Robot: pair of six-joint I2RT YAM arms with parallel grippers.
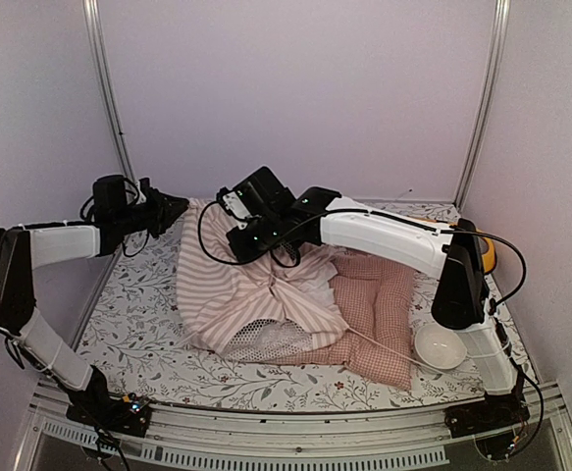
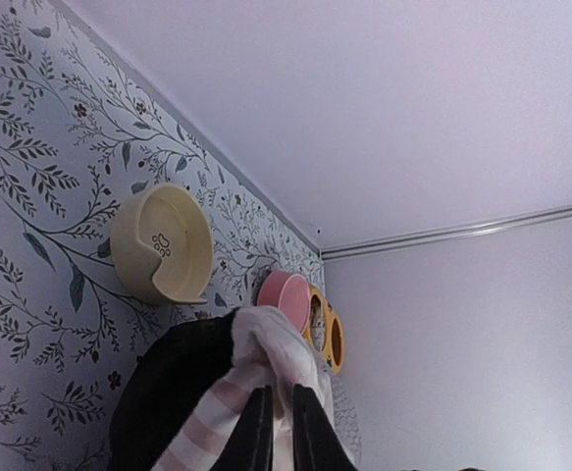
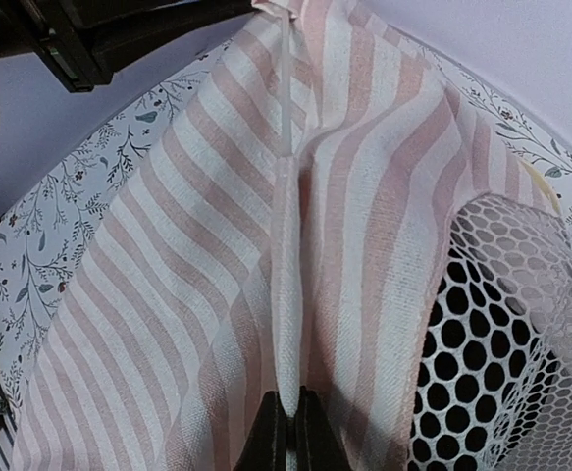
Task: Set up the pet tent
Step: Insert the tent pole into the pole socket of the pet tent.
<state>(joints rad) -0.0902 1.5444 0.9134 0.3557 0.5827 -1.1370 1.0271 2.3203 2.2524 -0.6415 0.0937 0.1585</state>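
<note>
The pet tent [image 1: 236,285] is seen collapsed mid-table, partly over the checked cushion [image 1: 384,304] on its right. Its striped seam is pinched by the closed right gripper [image 3: 289,397]. The left gripper [image 2: 282,392] is just opening against the fabric; whether it grips cannot be told.

Left arm [image 1: 65,245] bends far left, left gripper [image 2: 282,417] opening at the tent [image 1: 236,294], jaws slightly apart; right arm [image 1: 384,231] stretches leftward, right gripper [image 3: 287,417] clamped on it.

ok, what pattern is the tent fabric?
Pink-and-white stripes across the pet tent, clearest in the right wrist view.
</note>
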